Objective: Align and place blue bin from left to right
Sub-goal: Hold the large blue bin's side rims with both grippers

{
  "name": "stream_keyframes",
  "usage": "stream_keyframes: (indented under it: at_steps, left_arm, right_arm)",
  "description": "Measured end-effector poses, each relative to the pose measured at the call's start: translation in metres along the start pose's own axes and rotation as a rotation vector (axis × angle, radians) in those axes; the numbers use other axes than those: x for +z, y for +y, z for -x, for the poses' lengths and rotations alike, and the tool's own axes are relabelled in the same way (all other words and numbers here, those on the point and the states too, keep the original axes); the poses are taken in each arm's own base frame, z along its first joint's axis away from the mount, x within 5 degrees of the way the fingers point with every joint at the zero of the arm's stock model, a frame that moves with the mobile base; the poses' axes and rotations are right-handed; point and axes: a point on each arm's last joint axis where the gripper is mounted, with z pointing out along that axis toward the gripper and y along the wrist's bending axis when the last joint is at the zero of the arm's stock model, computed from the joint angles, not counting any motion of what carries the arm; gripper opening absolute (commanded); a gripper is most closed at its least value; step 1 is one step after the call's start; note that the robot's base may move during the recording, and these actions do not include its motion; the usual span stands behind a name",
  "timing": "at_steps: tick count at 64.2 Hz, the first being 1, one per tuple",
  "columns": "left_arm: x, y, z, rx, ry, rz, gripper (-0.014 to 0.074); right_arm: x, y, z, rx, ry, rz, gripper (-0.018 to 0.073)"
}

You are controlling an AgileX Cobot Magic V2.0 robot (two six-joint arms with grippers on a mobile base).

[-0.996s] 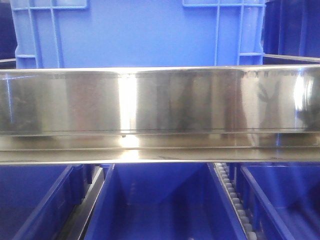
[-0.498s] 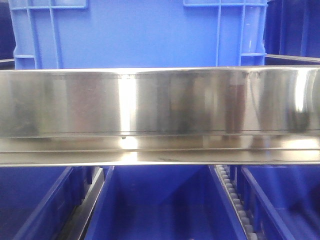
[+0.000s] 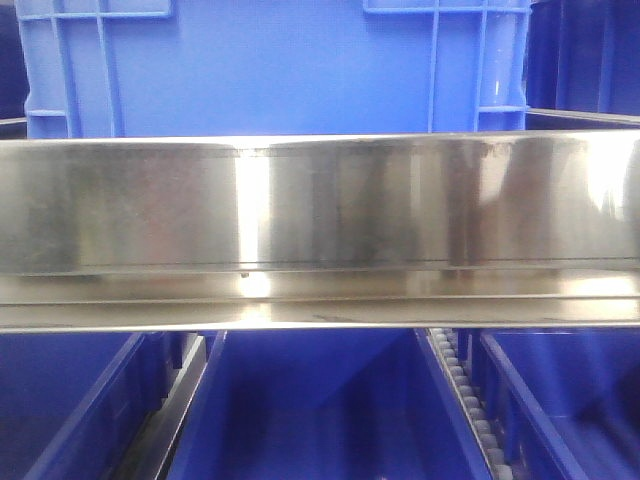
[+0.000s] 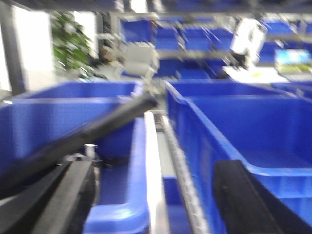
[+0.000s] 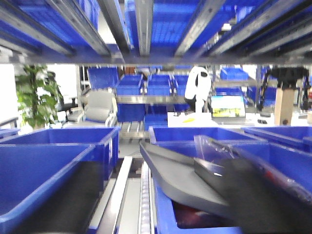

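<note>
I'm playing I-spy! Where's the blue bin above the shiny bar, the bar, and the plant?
blue bin (image 3: 270,70), front view, smooth front wall.
shiny bar (image 3: 330,205), front view, its middle.
plant (image 5: 32,93), right wrist view, leaves.

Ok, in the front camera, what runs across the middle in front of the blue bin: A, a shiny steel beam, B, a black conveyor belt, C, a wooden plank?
A: a reflective steel beam spans the frame edge to edge, with the blue bin rising behind it.
</note>
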Motion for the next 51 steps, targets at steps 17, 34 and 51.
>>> stream_keyframes:
  at_steps: [17,34,51]
  left_arm:
    - [0.034,-0.016,0.023,0.005,0.071,-0.129,0.0588]
    - [0.074,-0.032,0.07,-0.006,0.124,-0.194,0.0588]
    - [0.131,-0.049,0.094,-0.051,0.233,-0.231,0.0576]
  right_arm:
    - [0.014,0.003,0.017,0.005,0.009,0.043,0.057]
    - [0.053,0.023,0.067,0.006,0.098,0.225,0.057]
    - [0.127,0.067,0.086,-0.062,0.366,0.392,0.057]
